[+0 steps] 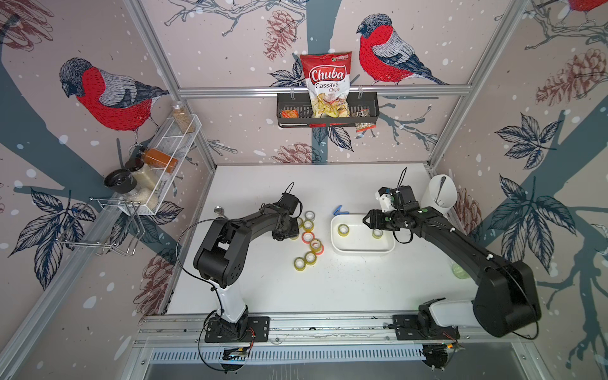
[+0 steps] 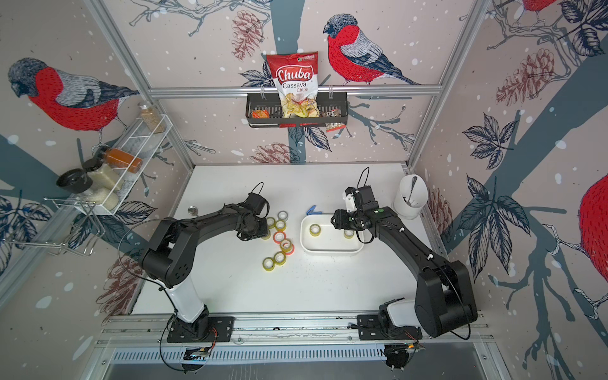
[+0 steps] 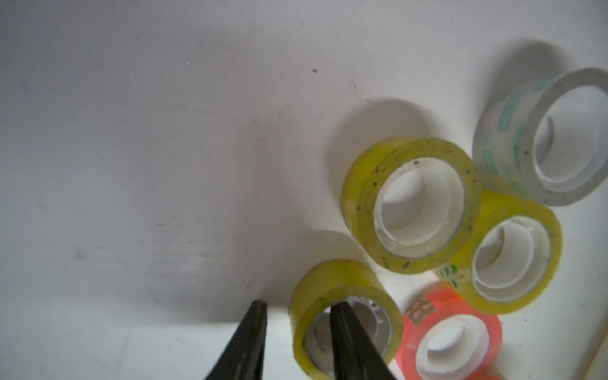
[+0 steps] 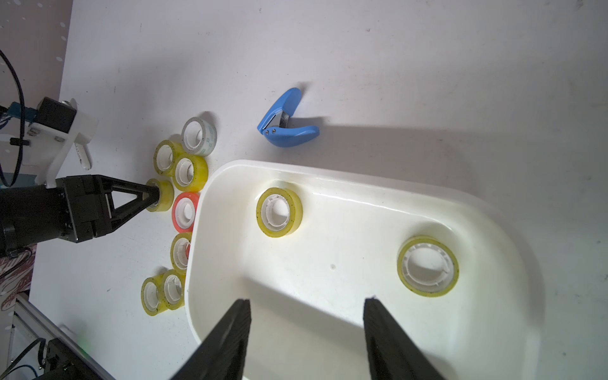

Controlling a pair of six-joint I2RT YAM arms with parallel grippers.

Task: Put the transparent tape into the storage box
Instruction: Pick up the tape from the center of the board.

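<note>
Yellowish clear plastic, the tape roll (image 3: 332, 283) I'm working lies flat on the white table (image 3: 131, 164), core up, at the edge of a cluster of rolls on the left arm's side of the storage box (image 4: 329, 169). My left gripper (image 3: 298, 306) straddles its wall. One finger is down inside the core, and the other is outside with a sliver of table showing between it and the roll, so it isn't pinching. An orange roll (image 3: 454, 329) sits just beside it. Inside the box lie a yellow roll (image 4: 279, 212) and a second yellow roll (image 4: 427, 266), well apart. My right gripper (image 4: 306, 306) hangs over the box, fingers spread, holding nothing. A blue hole punch (image 4: 286, 128) lies near the box's far corner.
</note>
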